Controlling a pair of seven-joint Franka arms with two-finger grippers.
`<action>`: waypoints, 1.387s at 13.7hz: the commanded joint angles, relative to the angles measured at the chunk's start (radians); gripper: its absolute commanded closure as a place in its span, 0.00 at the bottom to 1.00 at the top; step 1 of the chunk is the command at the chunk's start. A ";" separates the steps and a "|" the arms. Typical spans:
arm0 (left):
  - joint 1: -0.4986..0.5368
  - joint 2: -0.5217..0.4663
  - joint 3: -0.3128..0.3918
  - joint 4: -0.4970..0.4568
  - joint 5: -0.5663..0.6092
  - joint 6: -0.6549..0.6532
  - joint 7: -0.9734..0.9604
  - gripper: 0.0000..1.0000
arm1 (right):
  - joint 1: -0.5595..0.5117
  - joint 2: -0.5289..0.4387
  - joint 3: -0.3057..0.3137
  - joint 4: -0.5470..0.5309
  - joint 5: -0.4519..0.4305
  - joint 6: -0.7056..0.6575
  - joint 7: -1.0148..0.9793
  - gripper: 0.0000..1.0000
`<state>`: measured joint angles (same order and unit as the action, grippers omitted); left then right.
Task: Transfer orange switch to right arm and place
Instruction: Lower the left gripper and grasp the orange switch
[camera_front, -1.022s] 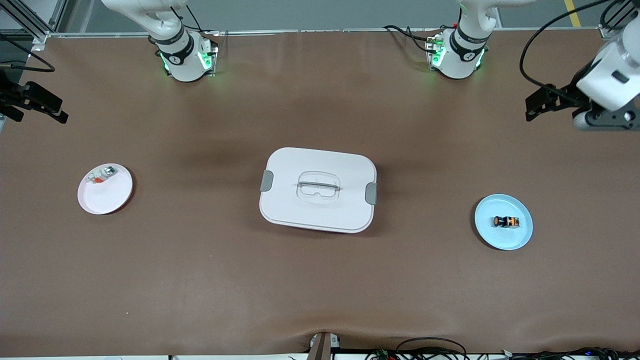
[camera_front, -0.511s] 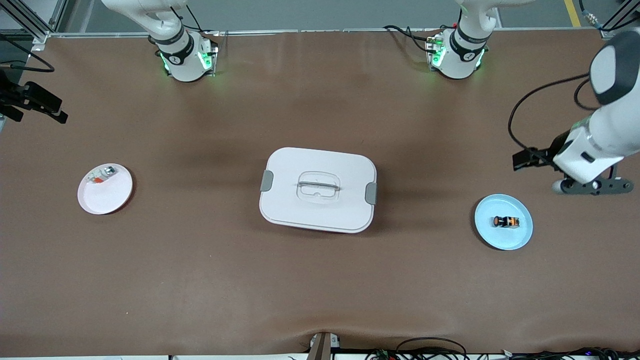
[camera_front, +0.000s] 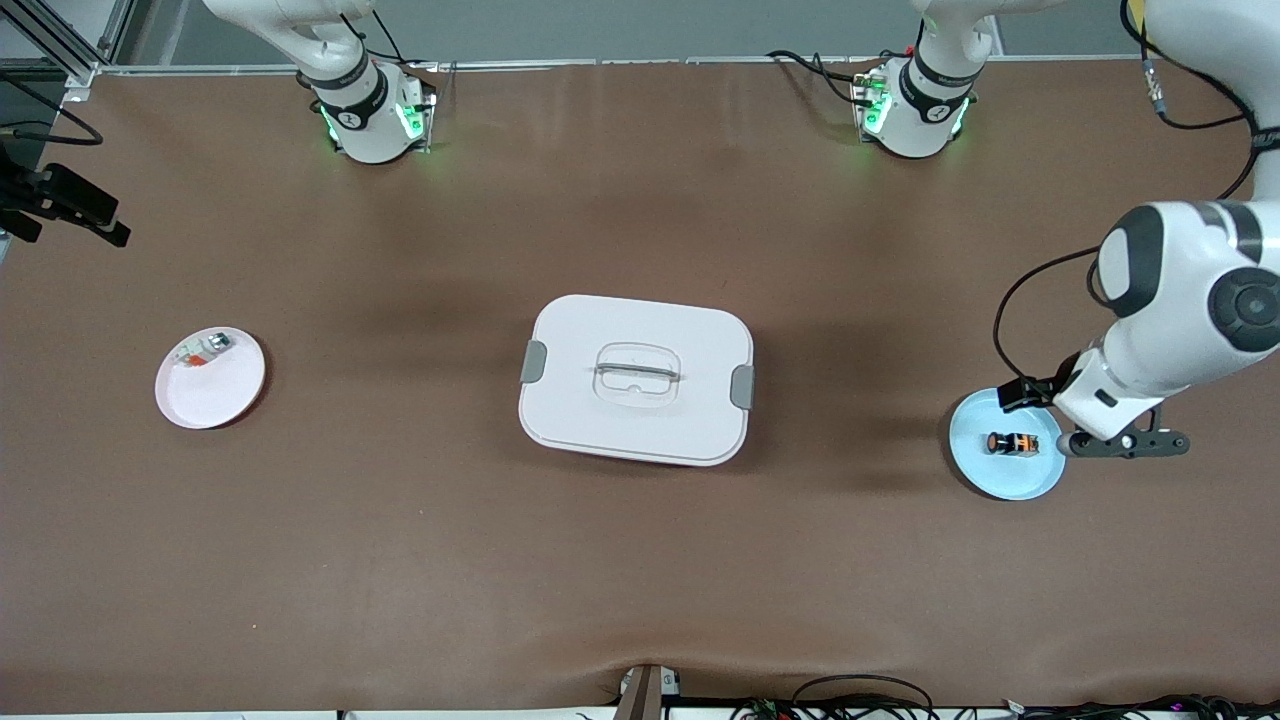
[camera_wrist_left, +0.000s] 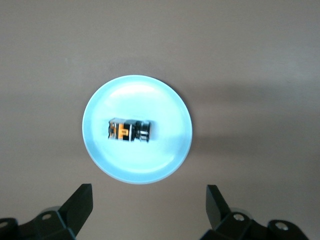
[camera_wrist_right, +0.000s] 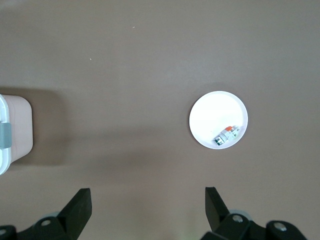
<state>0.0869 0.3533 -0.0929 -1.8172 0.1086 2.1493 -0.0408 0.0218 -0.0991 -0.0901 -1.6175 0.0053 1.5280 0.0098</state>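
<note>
The orange switch (camera_front: 1012, 442) lies on its side in the middle of a light blue plate (camera_front: 1005, 478) toward the left arm's end of the table. In the left wrist view the orange switch (camera_wrist_left: 129, 130) and the blue plate (camera_wrist_left: 150, 167) show clearly. My left gripper (camera_front: 1125, 443) hangs open above the table just beside the plate's rim, toward the table's end. Nothing is between the fingers of the left gripper (camera_wrist_left: 148, 196). My right gripper (camera_wrist_right: 145, 197) waits open and empty, high over the right arm's end of the table.
A white lidded box (camera_front: 636, 378) with a handle and grey clips sits at the table's middle. A pale plate (camera_front: 215, 395) toward the right arm's end holds a small white-and-silver part (camera_front: 203, 350). The right wrist view shows that plate (camera_wrist_right: 207, 120) and the box's corner (camera_wrist_right: 15, 130).
The left arm has swung down from the table's end toward the front camera, bringing its open gripper beside the blue plate. The right arm has stayed still.
</note>
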 joint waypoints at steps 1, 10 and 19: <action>0.046 0.051 -0.007 -0.008 0.016 0.081 0.074 0.00 | -0.017 -0.013 0.013 -0.009 -0.013 -0.005 -0.013 0.00; 0.131 0.202 -0.014 -0.005 -0.001 0.247 0.187 0.00 | -0.017 -0.013 0.013 -0.009 -0.013 -0.005 -0.013 0.00; 0.126 0.266 -0.028 -0.005 -0.038 0.313 0.191 0.00 | -0.017 -0.013 0.013 -0.009 -0.013 -0.003 -0.013 0.00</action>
<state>0.2081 0.6018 -0.1213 -1.8247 0.0810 2.4333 0.1374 0.0211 -0.0991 -0.0897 -1.6177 0.0052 1.5273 0.0094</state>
